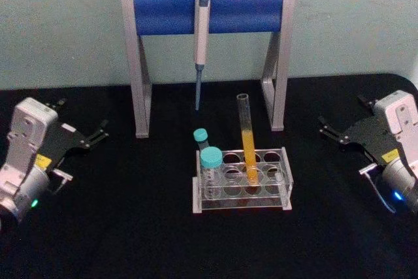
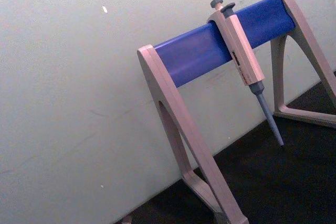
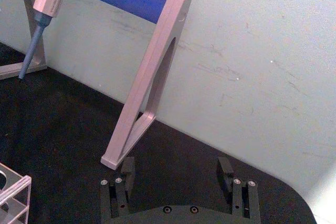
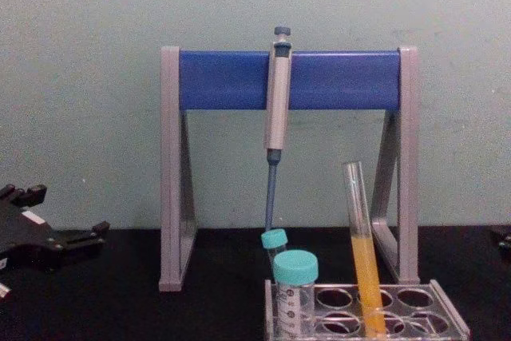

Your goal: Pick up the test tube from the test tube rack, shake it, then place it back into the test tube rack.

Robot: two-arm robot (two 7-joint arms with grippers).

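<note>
The test tube (image 1: pixel 247 142) (image 4: pixel 361 237), long and clear with orange-yellow liquid in its lower half, stands leaning slightly in a middle hole of the clear test tube rack (image 1: pixel 285 178) (image 4: pixel 447 317). The rack sits at the table's centre front, and one corner of the rack (image 3: pixel 10 187) is in the right wrist view. My left gripper (image 1: pixel 81 115) (image 4: pixel 60 212) rests open at the far left, well away from the rack. At the far right my right gripper (image 1: pixel 343 112) (image 3: pixel 176 170) is also open and holds nothing.
Two teal-capped vials (image 1: pixel 210 158) (image 4: pixel 295 269) stand in the rack's left holes. Behind the rack is a grey-and-blue pipette stand (image 1: pixel 208 11) (image 4: pixel 287 77) (image 2: pixel 199 51) with a grey pipette (image 1: pixel 200 37) (image 4: pixel 277 101) (image 2: pixel 244 56) hanging from it. A black cloth covers the table.
</note>
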